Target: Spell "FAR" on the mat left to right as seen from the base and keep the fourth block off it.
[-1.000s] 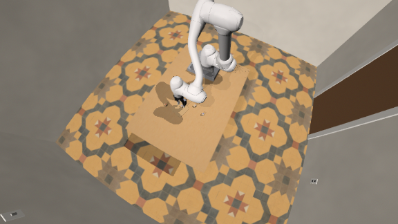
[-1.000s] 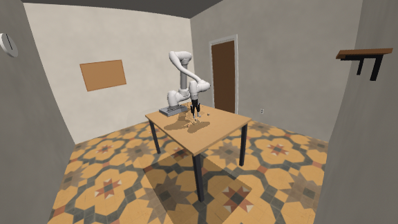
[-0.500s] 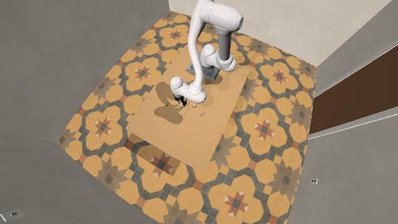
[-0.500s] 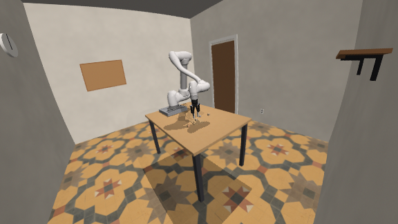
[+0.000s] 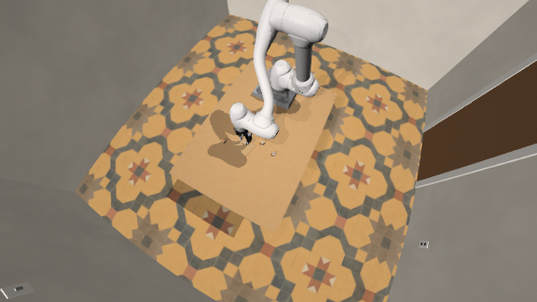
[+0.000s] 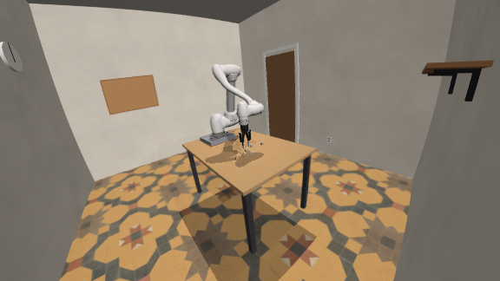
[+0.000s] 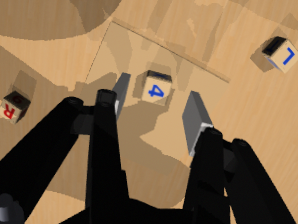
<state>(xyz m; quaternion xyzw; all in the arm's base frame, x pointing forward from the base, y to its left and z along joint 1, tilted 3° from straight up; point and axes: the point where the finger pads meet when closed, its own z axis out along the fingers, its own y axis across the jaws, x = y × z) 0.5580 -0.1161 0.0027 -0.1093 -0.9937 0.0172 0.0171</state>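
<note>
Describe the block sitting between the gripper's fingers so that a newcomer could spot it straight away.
Start at the wooden table and follow the white arm down to its black gripper, which hangs open above a pale mat. On the mat, in the gap between the fingers, lies a small white block. It bears a blue character; the block at the left bears a red R, and another blue-marked block lies off the mat.
</note>
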